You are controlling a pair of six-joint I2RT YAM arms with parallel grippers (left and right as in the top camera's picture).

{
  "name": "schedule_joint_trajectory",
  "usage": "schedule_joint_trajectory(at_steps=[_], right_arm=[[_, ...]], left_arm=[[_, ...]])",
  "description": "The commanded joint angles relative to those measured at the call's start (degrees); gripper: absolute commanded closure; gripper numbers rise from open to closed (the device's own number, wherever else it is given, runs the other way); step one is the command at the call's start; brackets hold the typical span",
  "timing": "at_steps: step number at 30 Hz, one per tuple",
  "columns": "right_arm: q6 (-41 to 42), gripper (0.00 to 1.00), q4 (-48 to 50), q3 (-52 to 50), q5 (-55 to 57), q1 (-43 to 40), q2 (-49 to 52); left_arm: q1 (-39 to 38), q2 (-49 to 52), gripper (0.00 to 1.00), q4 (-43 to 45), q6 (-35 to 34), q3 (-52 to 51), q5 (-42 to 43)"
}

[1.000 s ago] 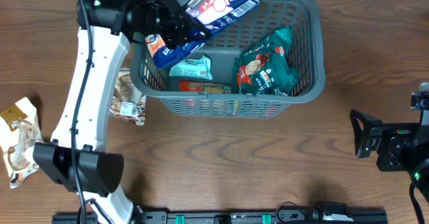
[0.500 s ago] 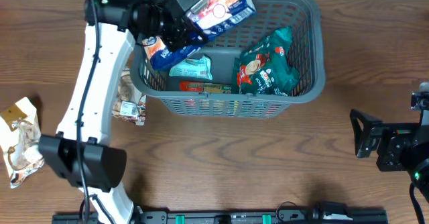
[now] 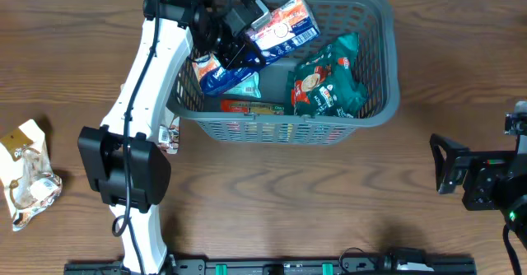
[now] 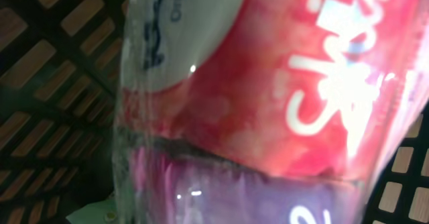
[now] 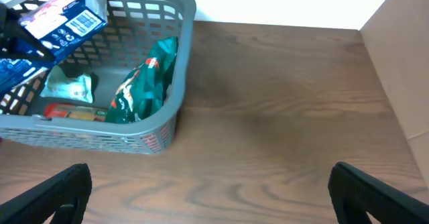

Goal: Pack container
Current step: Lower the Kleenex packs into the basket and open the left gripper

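Note:
The grey slatted basket stands at the back middle of the table and also shows in the right wrist view. My left gripper is shut on a red, white and blue snack packet and holds it inside the basket over its left half. The packet fills the left wrist view, hiding the fingers. In the basket lie a green packet, a pale teal packet and a red-orange bar. My right gripper is open and empty over bare table, right of the basket.
A crumpled tan snack packet lies at the table's left edge. Another brown packet is mostly hidden behind my left arm beside the basket's left wall. A pale box edge stands at the far right in the right wrist view.
My left gripper has moved down with the packet, from above the basket's left half into the basket. The right arm has not moved.

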Motion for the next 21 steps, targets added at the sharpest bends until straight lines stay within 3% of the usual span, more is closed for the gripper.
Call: schedule_joint_trajectory(at_steps=[1,19,20,21], right_arm=[[-0.6,0.01,-0.1,0.3,0.2,-0.3,0.1],[-0.6,0.01,-0.1,0.3,0.2,-0.3,0.1],[-0.6,0.01,-0.1,0.3,0.2,-0.3,0.1],[-0.6,0.01,-0.1,0.3,0.2,-0.3,0.1]], left_arm=[[0.0,0.5,0.94,0.2,1.0,1.2,0.8],[-3.2,3.1,0.94,1.1,0.5,1.2,0.8],[-3.2,3.1,0.94,1.1,0.0,1.2,0.8],[-3.2,3.1,0.83,1.1,-0.7,1.2,0.8]])
